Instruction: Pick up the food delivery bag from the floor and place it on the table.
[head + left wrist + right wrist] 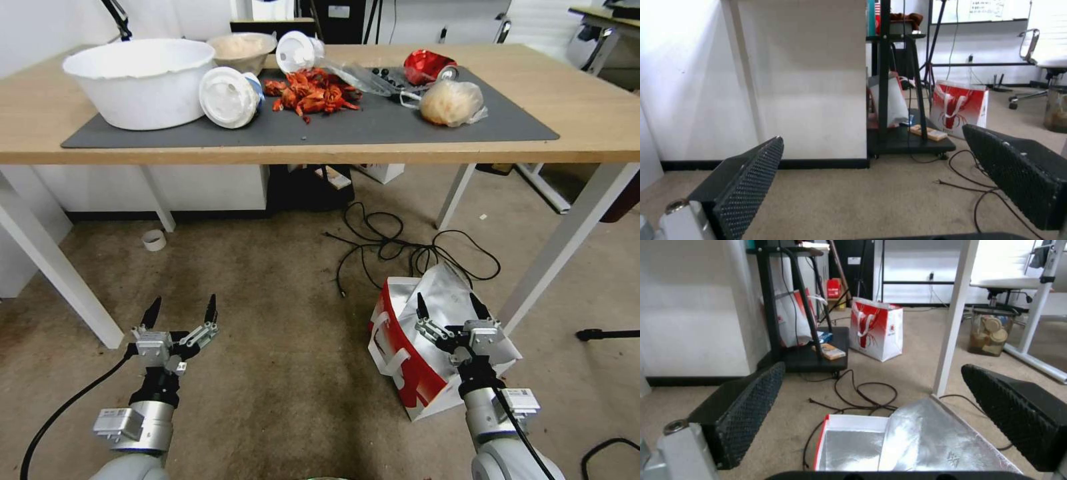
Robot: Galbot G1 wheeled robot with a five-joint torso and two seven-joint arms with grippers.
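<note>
The food delivery bag [408, 363] stands on the floor [280, 320] at the right, near a white table leg. It is white with a red side panel and white strap handles, and its mouth gapes to show foil lining [911, 443]. My right gripper [448, 308] hangs open just above the bag's mouth; in the right wrist view its fingers [746, 406] straddle the foil opening without touching it. My left gripper [181, 312] is open over bare carpet at the left, holding nothing. The table [40, 113] with its dark grey mat [400, 123] lies ahead.
On the mat are a white bowl [143, 80], lidded cups, red crayfish [310, 93], a red can and a clear bag of beige food [452, 103]. Black cables [393, 250] coil beyond the bag. White table legs [567, 243] flank it. A second red-and-white bag [876, 328] stands farther back.
</note>
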